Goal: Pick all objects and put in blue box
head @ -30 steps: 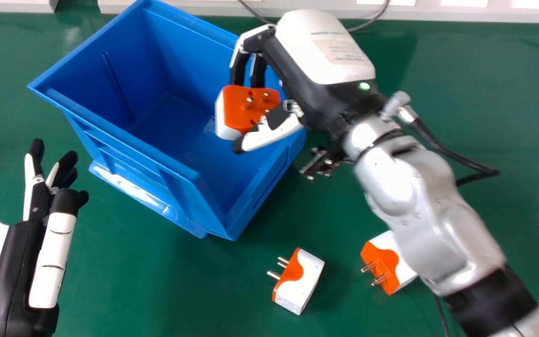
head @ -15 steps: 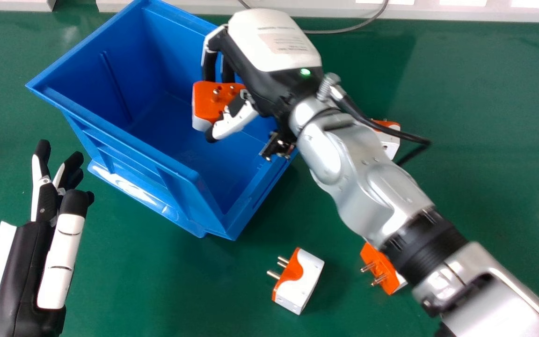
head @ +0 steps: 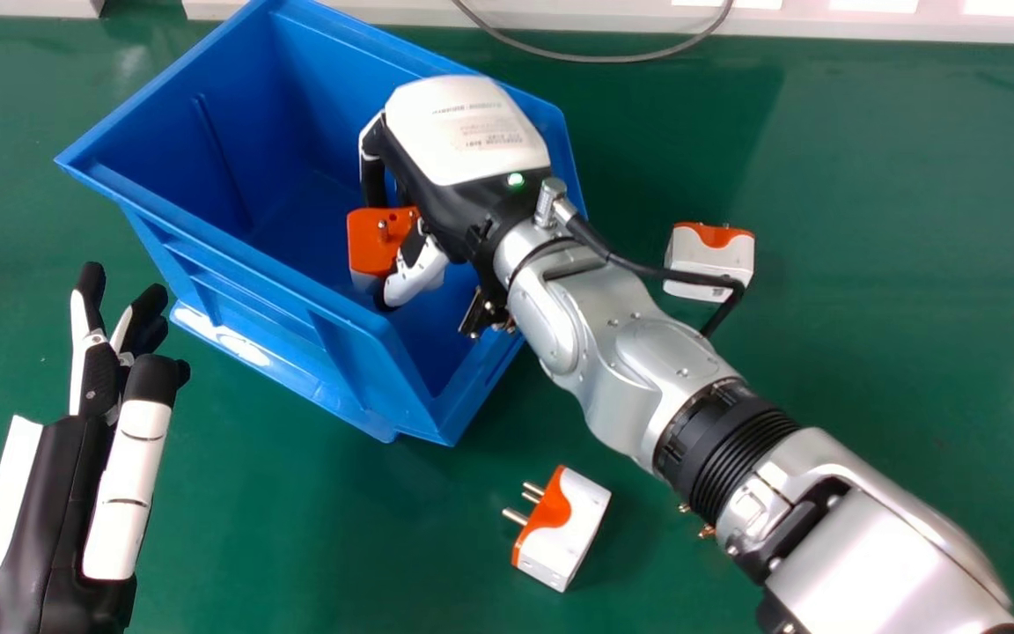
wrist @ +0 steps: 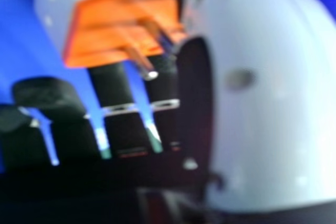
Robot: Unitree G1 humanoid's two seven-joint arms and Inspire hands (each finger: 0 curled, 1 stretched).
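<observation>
Held, unreleased: one orange-and-white plug adapter (head: 371,246), pinched in my curled right hand (head: 459,176) at the blue plastic box's (head: 181,132) mouth; outstanding: adapter (head: 709,251) to its right, another (head: 564,528) nearer me, possibly a third beneath my forearm (head: 630,361).

A: Backdrop?
B: Green bench (head: 894,194), glossy. Pale strip (head: 868,25) along its far edge, gap toward the bench's left end.
A: Cabling?
B: Grey cable (head: 613,59), looped over the bench's far edge.
A: Light?
B: Bright patches on the strip, faint glare on the bench's far left.
</observation>
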